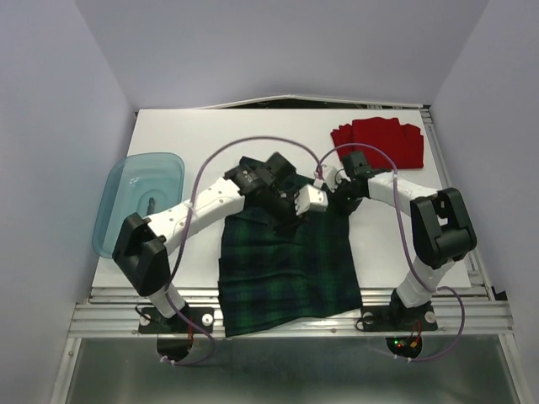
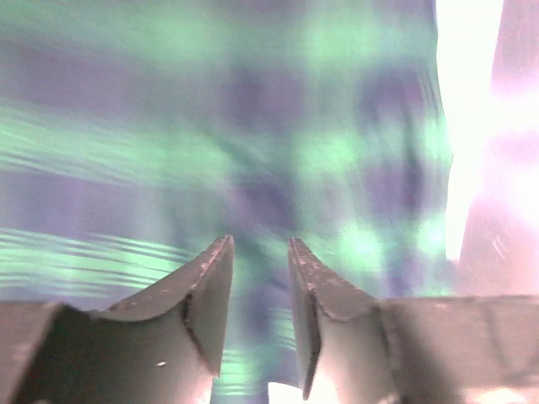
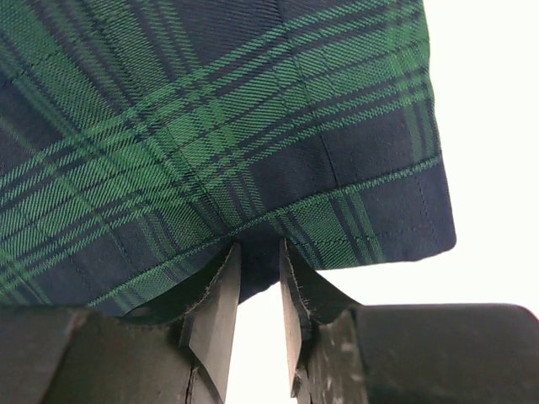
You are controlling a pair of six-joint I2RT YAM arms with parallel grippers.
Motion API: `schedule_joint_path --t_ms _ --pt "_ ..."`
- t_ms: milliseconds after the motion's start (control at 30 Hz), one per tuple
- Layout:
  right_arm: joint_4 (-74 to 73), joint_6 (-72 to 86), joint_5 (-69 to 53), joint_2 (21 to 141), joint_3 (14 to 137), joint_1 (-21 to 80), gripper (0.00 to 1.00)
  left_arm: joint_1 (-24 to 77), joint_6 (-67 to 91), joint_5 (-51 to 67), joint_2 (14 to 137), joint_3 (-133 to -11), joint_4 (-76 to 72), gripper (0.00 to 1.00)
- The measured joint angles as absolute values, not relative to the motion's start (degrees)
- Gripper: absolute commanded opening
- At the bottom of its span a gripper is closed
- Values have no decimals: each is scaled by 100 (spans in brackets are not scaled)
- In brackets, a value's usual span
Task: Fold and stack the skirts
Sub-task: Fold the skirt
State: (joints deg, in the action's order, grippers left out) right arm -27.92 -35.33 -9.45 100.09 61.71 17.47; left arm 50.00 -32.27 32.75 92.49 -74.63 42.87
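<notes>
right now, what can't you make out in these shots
Left wrist view: plaid skirt is blurred, so whether the left gripper pinches cloth is unclear.
Top view: the arms cover the plaid skirt's far edge.
Top view: red skirt too small to count its folds.
Top view: dark item in teal tub too small to name.

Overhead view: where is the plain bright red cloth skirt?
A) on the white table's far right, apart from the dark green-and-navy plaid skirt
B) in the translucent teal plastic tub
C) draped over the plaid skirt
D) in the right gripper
A: the red skirt lies at the far right of the table, not touching the plaid skirt.
</notes>
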Motion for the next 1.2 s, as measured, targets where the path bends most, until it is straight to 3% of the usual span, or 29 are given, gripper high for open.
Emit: schedule_joint_path --t_ms 267,367,400,467,667,900,1200 --pt "-2770 -3726 -1212 10001 6139 2036 40 2899 -3273 3310 10195 -10783 4001 58" --pt "-2775 -3642 -1229 10001 6158 2034 57 2364 -3352 3253 11085 -11574 3946 71" --pt "-2801 -3601 -1234 10001 6195 2034 67 2239 -3461 3251 11509 -11874 4045 84" --pt "-2908 -3457 -1302 10001 6329 2034 74 2141 -3597 3251 12092 -12237 4134 85" --pt "-3183 -2967 -1553 9776 6932 2025 82 2086 -4032 3190 13166 -12335 4316 85" --pt "-3376 -2759 -1822 9841 7959 1660 82 2060 -4550 3164 13432 -12307 4550 80" --pt "-3962 -3306 -2300 11570 8687 1068 75 1831 -4888 3096 13428 -11450 4606 76"
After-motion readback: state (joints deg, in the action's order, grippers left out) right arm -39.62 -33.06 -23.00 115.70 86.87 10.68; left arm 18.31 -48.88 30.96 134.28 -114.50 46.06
